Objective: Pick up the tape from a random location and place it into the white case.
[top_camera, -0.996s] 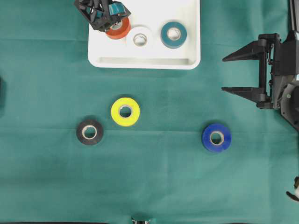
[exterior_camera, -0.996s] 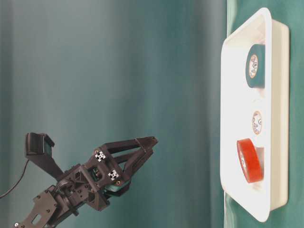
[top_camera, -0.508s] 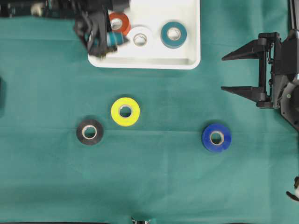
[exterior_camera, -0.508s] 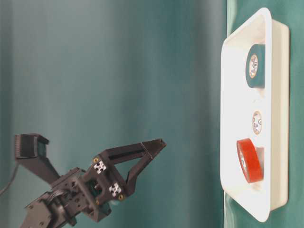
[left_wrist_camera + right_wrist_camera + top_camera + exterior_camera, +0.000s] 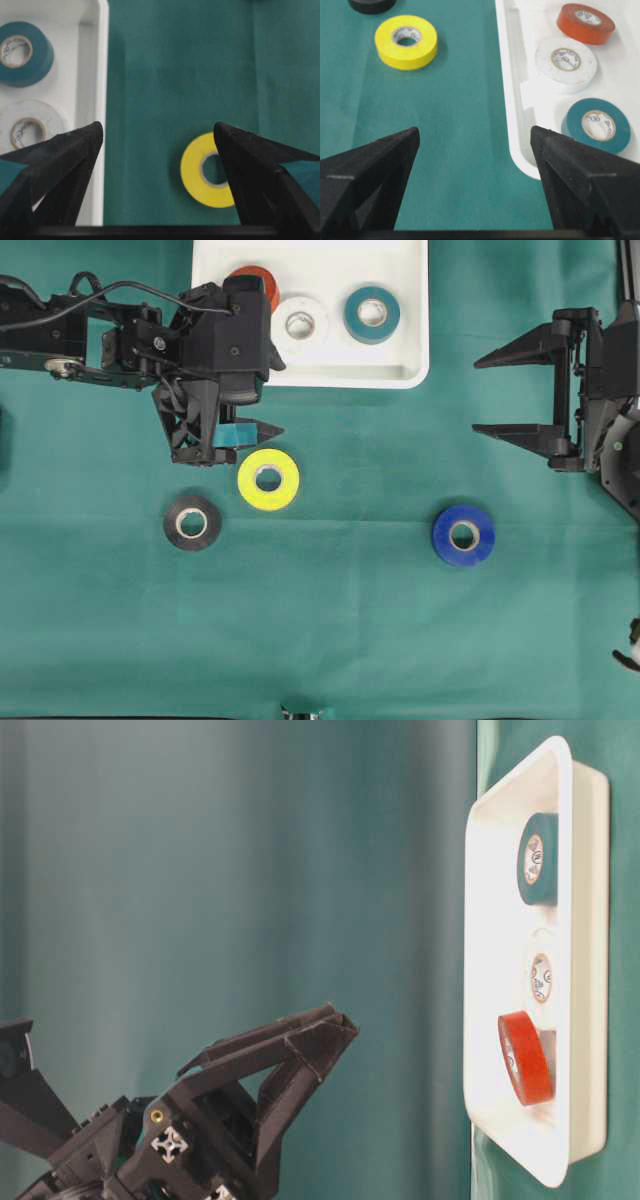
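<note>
The white case (image 5: 405, 368) sits just behind my left claw (image 5: 235, 430), holding red (image 5: 258, 280), white (image 5: 300, 320) and teal (image 5: 372, 314) rolls. My fingers stand wide apart, gripping nothing, above the green cloth (image 5: 350, 620). The yellow tape (image 5: 268, 480) lies just ahead, unobstructed; black (image 5: 192, 523) beside it, blue (image 5: 463, 535) nearer my right claw (image 5: 500, 397), likewise spread and empty

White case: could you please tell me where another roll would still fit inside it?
The white case is bare along its far side behind the red roll, white roll and teal roll. That row itself is crowded, red touching white.
</note>
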Available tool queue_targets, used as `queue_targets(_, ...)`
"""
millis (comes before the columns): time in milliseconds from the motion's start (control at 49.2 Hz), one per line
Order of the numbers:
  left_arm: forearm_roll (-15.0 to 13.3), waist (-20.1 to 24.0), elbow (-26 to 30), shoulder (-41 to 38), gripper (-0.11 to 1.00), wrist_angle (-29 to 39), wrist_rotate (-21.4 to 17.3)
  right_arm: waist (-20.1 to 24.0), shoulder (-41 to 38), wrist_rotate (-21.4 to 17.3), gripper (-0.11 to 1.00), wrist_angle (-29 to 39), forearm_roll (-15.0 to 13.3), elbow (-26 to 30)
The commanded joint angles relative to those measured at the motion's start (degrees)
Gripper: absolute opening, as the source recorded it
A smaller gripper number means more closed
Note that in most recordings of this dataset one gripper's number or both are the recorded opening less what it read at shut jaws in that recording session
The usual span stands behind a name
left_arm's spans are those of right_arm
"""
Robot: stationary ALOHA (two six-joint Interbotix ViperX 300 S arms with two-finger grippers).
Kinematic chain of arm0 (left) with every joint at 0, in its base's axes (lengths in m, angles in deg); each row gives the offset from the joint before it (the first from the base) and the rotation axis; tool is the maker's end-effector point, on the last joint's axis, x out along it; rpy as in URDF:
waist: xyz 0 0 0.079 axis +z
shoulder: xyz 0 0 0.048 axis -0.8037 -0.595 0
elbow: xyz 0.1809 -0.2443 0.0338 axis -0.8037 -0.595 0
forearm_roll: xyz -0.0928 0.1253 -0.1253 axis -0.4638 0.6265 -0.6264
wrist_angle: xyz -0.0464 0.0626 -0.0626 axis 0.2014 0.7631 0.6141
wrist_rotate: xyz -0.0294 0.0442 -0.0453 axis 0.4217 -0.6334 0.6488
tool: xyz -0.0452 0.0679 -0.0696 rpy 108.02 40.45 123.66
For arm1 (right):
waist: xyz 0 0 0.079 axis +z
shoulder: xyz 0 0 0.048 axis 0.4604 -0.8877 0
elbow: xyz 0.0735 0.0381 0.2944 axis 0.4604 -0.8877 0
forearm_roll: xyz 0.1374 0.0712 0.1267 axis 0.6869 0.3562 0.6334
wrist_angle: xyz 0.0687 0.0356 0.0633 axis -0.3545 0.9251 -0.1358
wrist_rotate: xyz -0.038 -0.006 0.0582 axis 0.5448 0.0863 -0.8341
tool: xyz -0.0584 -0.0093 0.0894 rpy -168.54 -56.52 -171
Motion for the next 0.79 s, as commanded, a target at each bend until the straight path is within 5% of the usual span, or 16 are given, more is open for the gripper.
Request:
queue_targets(0,0.0,0.09,0.18,1.76,0.99,-0.97,0.0,-0.18,-0.26,-0.09,0.85,-0.26,0.0,1.49)
queue_targets(346,0.0,0.09,-2.29,6.15,0.99,-1.41,-0.18,-0.18,-0.26,-0.26,0.85,1.05,0.0,1.58)
queue_targets(773,0.0,0.7,-12.39,17.84,0.99,-10.2,-0.09,-0.18,-0.26,-0.26,0.85,1.23,-0.09,2.29)
